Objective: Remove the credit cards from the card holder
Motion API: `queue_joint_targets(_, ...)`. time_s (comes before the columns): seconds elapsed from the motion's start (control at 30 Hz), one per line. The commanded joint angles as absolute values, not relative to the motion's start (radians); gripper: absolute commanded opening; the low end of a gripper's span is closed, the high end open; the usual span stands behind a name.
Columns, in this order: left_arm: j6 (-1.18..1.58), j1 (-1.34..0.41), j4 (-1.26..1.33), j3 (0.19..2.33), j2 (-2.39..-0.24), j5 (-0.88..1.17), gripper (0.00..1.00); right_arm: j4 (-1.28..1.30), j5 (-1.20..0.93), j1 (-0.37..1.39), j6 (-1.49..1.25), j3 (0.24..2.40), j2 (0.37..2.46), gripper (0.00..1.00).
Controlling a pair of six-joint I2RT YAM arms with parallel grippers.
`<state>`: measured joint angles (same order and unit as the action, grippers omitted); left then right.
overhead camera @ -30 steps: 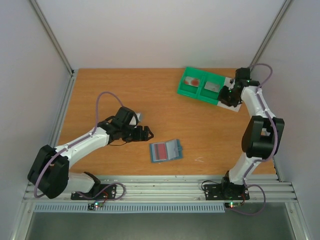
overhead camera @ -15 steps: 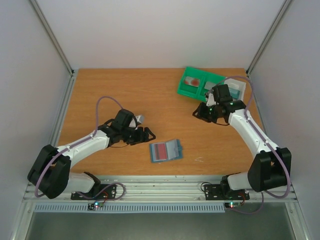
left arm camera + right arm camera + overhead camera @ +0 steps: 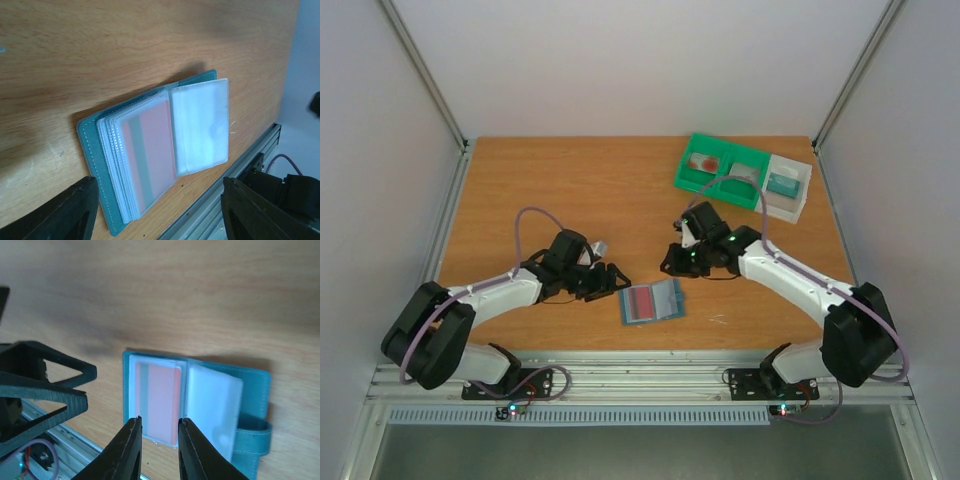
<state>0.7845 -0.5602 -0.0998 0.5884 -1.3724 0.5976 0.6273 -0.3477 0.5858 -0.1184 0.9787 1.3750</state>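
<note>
Left jaws stand wide, empty, beside the open card holder (image 3: pixel 652 301); right jaws, narrow, empty, have swung over from the upper-right white tray (image 3: pixel 803 196).

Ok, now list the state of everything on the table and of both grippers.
card holder: open, lying flat.
credit card: inside a clear sleeve of the holder.
left gripper: open, empty.
right gripper: narrowly open, empty.
green tray: red card in one compartment, grey piece in the other.
white tray: teal piece inside.
</note>
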Motion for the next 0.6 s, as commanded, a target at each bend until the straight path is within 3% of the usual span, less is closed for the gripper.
queue_joint_targets(0.0,0.827,-0.557,0.050,0.555,-1.384,0.639,0.68,0.540,-0.282,0.673,-0.158,0.958,1.439,0.22)
queue_joint_targets(0.57,0.821,-0.557,0.128,0.485,-1.389,0.693,0.72,0.385,-0.262,0.798,-0.206,0.842,1.591,0.20)
